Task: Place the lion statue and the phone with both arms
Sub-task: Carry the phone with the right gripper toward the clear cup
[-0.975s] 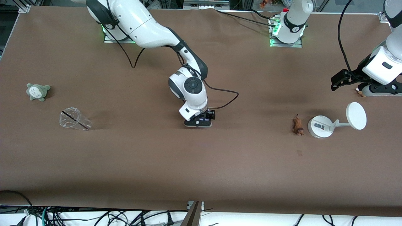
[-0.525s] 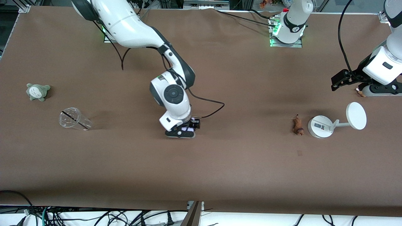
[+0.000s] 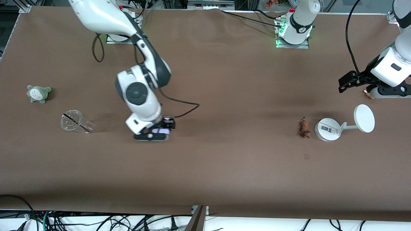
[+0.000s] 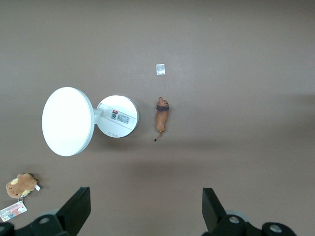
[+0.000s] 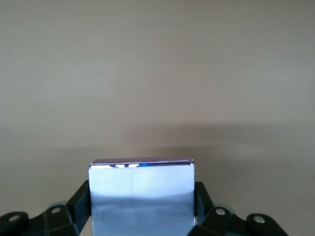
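Note:
My right gripper (image 3: 159, 130) is shut on the pale-lavender phone (image 3: 160, 130), held well above the bare brown table between the clear cup and the table's middle. In the right wrist view the phone (image 5: 141, 194) sits flat between the two black fingers (image 5: 82, 201). The tiny orange-brown lion statue (image 3: 303, 127) lies on the table beside the white stand's base; it also shows in the left wrist view (image 4: 162, 117). My left gripper (image 3: 348, 84) is open and empty, waiting in the air at the left arm's end of the table, its fingers (image 4: 78, 206) wide apart.
A white round-based stand with a disc (image 3: 340, 123) stands next to the lion. A clear plastic cup (image 3: 75, 122) lies on its side near the right gripper. A grey-green plush (image 3: 38, 93) sits farther toward the right arm's end. A round brown plush (image 4: 20, 185) lies under the left arm.
My right arm has carried the phone from the table's middle toward the right arm's end, closer to the clear cup. The left arm and the lion have not moved.

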